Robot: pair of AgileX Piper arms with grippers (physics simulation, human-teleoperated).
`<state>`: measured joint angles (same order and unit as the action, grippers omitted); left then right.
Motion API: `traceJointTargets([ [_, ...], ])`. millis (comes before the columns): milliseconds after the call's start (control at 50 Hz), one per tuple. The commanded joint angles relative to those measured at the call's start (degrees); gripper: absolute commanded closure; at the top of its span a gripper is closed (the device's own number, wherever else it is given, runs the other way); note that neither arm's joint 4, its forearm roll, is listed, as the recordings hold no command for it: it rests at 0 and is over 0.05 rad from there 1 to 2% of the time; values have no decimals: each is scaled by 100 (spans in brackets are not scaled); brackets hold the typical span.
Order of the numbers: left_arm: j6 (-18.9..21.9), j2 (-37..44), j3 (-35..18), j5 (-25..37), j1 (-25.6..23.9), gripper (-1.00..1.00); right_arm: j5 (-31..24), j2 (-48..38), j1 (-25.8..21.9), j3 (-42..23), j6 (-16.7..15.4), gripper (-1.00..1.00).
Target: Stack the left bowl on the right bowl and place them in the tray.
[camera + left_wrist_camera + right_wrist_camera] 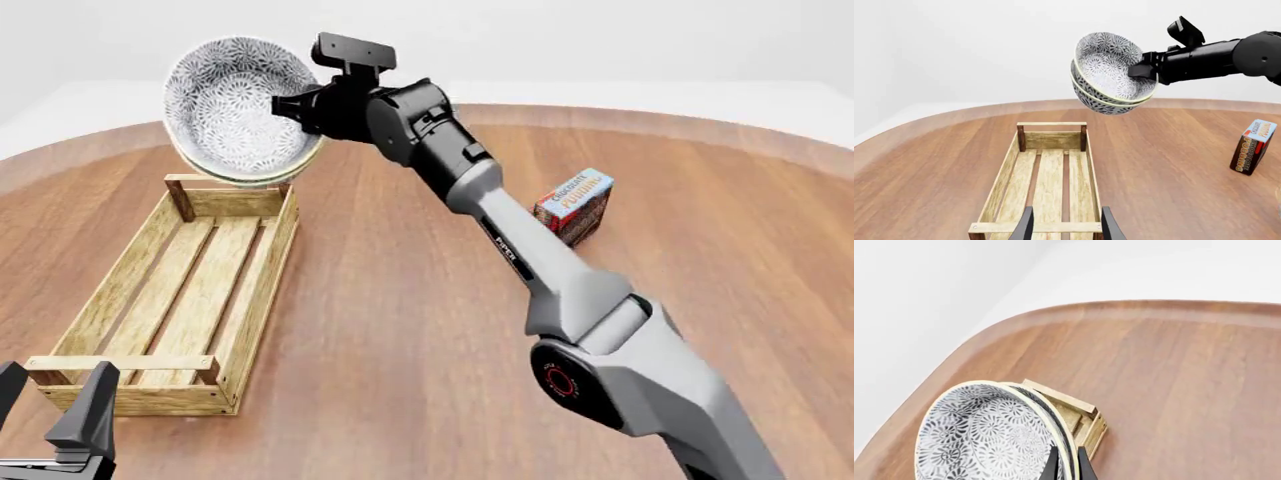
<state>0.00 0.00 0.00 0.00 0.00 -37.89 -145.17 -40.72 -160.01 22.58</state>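
Note:
Two patterned grey-white bowls (234, 110) are nested one in the other and tilted on edge. My right gripper (296, 108) is shut on their rims and holds them in the air above the far end of the tray (267, 265). They also show in the left wrist view (1111, 72) and the right wrist view (991, 432), where the right gripper's fingers (1054, 467) pinch the rims. The light-wood tray (1004, 180) holds nothing. My left gripper (47, 405) is open and empty at the tray's near end (1066, 225).
A small pudding box (577, 205) stands on the round wooden table (400, 330) to the right of the tray; it also shows in the left wrist view (1253, 146). The right arm (534, 260) stretches diagonally across the table's middle.

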Motion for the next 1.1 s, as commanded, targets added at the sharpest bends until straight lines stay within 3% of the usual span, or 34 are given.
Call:
traceJointTargets([
  [20,0,0,0,0,0,-100,271,-246,-232,-216,142,100],
  [360,0,0,0,0,0,-100,501,-576,-350,-215,24,100],
  [1100,0,0,0,0,0,-100,821,-1078,-668,-215,111,100],
])
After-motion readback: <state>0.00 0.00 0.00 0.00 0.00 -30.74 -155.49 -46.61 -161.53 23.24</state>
